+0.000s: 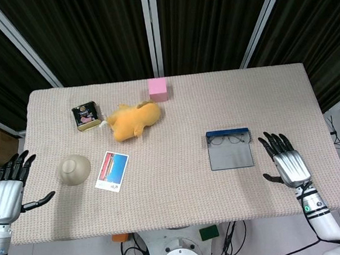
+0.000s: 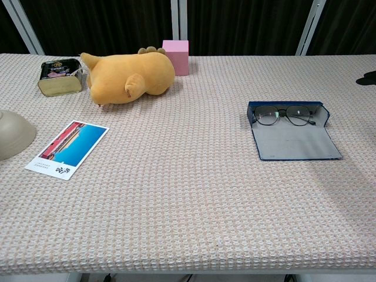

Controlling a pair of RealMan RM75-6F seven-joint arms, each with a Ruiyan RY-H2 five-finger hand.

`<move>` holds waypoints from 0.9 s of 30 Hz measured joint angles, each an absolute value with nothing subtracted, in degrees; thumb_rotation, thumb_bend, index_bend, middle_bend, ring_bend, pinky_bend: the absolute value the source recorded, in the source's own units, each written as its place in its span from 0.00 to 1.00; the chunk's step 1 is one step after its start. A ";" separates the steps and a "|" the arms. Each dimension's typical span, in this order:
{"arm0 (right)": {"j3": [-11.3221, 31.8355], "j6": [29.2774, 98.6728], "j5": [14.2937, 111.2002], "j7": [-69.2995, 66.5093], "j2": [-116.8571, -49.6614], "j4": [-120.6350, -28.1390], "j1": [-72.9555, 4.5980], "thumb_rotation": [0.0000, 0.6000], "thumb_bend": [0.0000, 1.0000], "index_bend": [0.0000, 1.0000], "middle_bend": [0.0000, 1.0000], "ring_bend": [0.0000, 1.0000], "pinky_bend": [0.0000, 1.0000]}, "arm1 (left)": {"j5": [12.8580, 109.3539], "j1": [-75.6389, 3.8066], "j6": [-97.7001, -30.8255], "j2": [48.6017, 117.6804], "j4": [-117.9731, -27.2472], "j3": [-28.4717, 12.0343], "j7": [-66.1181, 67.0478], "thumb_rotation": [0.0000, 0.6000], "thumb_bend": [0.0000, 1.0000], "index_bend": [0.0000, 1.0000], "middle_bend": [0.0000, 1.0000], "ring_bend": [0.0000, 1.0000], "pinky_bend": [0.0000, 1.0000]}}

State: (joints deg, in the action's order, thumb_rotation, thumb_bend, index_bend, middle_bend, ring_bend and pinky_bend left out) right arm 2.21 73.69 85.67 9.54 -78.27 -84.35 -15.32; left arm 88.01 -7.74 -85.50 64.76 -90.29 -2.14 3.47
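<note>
A table [image 1: 177, 194] covered with a beige woven cloth is seen from above in the head view, backed by dark curtains with pale metal posts; cables and a round base are visible on the floor below the near edge. An open glasses case [image 1: 229, 150], blue-edged with a grey lining, is laid flat on the right half of the cloth, and a pair of thin-framed glasses [image 2: 284, 114] is rested against its raised back wall. The right hand [image 1: 286, 160] is held just beside the case, on its right, palm down, with the dark fingers spread apart and nothing grasped; it is held above the cloth, not touching it. The left hand [image 1: 6, 190] is held at the left edge of the table, also with fingers fanned out and nothing in them, the thumb stretched toward an overturned beige bowl [image 1: 74, 169] near it. A picture card [image 1: 112, 171] is laid just right of the bowl. Farther back, a small tin [image 1: 87, 116], a yellow plush toy [image 1: 134, 119] and a pink cube [image 1: 157, 90] are placed.
</note>
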 measured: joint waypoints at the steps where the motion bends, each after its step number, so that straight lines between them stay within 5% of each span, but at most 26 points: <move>1: 2.19 73.72 85.65 9.54 -78.24 -84.32 -15.29 1.00 0.25 0.00 0.00 0.00 0.00 | 88.02 -7.75 -85.45 64.77 -90.24 -2.13 3.46 0.10 0.02 0.08 0.00 0.00 0.14; 9: 2.11 73.50 85.91 9.87 -78.04 -84.35 -15.56 1.00 0.25 0.00 0.00 0.00 0.00 | 87.76 -7.97 -84.84 64.78 -90.73 -2.18 4.33 0.11 0.02 0.08 0.00 0.00 0.14; 17: 1.83 69.58 85.57 10.59 -79.55 -83.68 -17.33 1.00 0.29 0.29 0.00 0.00 0.00 | 87.57 -7.89 -84.77 64.95 -90.80 -2.20 4.46 0.11 0.02 0.08 0.00 0.00 0.14; 27: 2.78 62.28 81.31 17.56 -83.93 -81.92 -21.62 1.00 0.30 0.37 0.00 0.00 0.00 | 87.11 -7.57 -84.74 65.07 -89.47 -2.18 3.15 0.11 0.02 0.08 0.00 0.00 0.14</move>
